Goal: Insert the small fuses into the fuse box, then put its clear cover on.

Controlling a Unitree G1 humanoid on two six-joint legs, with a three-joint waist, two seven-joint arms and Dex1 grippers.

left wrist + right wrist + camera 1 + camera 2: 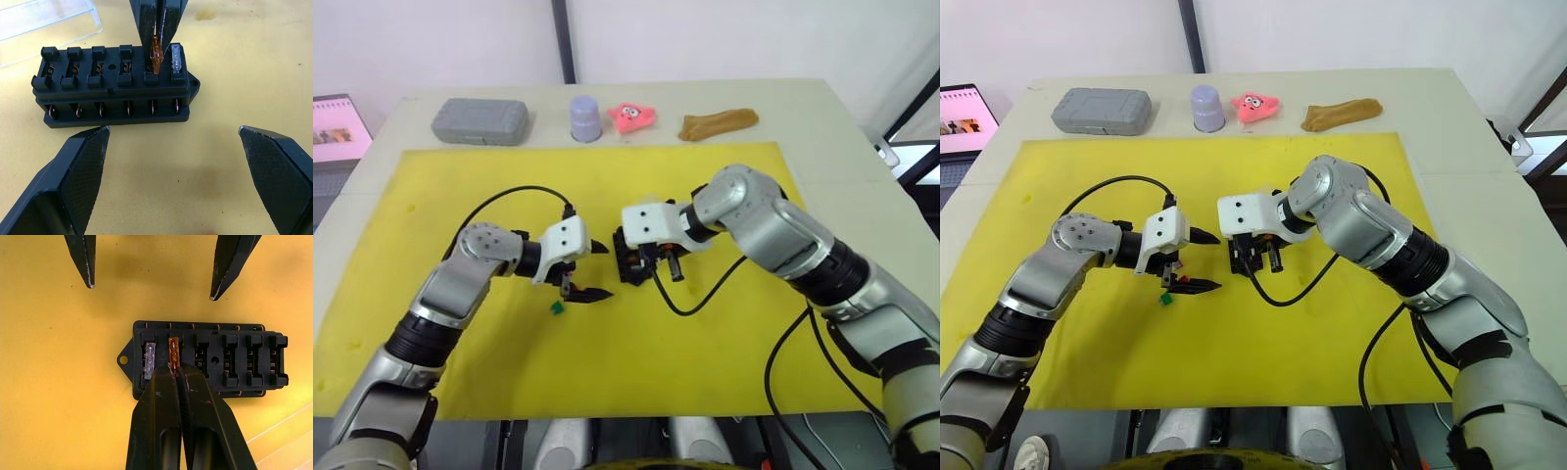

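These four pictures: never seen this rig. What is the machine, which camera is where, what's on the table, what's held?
It is a two-armed humanoid robot. The two wide pictures come from a stereo camera on its head, looking down over both arms. The two close-ups come from cameras on each wrist, looking along that gripper's black fingers.

On the yellow mat sits the fuse box, a black block with a row of slots. The right gripper is shut on an amber fuse, holding it at the second slot from the end; a grey fuse already sits in the end slot. The left gripper is open, facing the box. A green fuse lies on the mat near it. The clear cover lies beside the box.

Beyond the mat: a grey case, a lilac cup, a pink toy, a brown object.
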